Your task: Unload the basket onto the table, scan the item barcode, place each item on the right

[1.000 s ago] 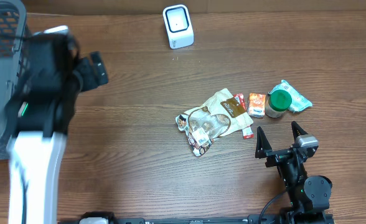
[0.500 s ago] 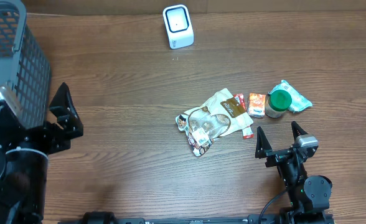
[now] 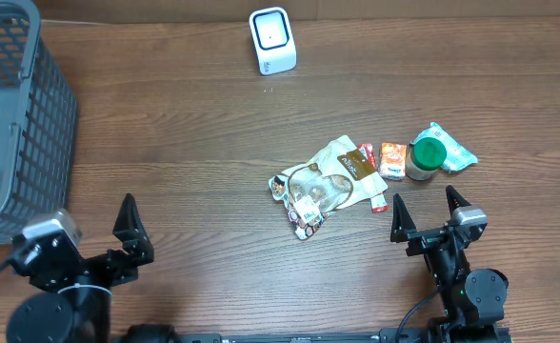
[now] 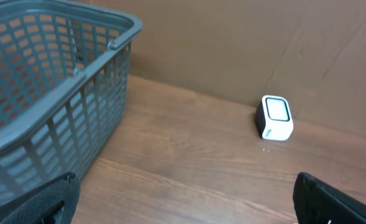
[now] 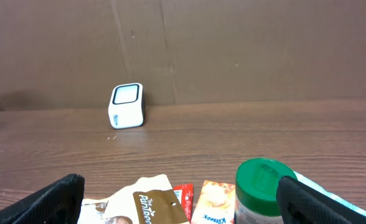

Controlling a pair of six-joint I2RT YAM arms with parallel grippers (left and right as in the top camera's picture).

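Surface [image 3: 194,143]: brown wood grain, filling the overhead view and carrying every item.

Basket [image 3: 47,114]: grey plastic lattice, standing at the far left edge of the surface. In the left wrist view its wall fills the left side of the picture.

Left arm: positioned at the near left corner, below the basket. The left fingers [image 3: 130,224] stand wide apart and hold nothing; in the left wrist view the two dark tips sit at the bottom corners with bare wood between them.

Right arm: positioned at the near right edge. The right fingers [image 3: 397,214] also stand wide apart and hold nothing. They point toward the item cluster and stop just short of it, with no contact.

Snack bag [image 3: 323,183]: cream and brown, partly transparent, lying flat and slightly right of centre. It is the largest piece of the cluster.

Scanner [image 3: 271,40]: white box with a dark window, upright at the far edge of the surface, well apart from both arms and from the cluster.

Jar [image 3: 428,155]: green lid, upright, right of the snack bag.

Teal packet [image 3: 456,152]: lying behind and right of the jar, touching it.

Orange packet [image 3: 391,159]: flat, between the snack bag and the jar.

Red packet [image 3: 367,154]: narrow, just beside the orange packet, against the edge of the snack bag.

No barcode can be made out on any item.
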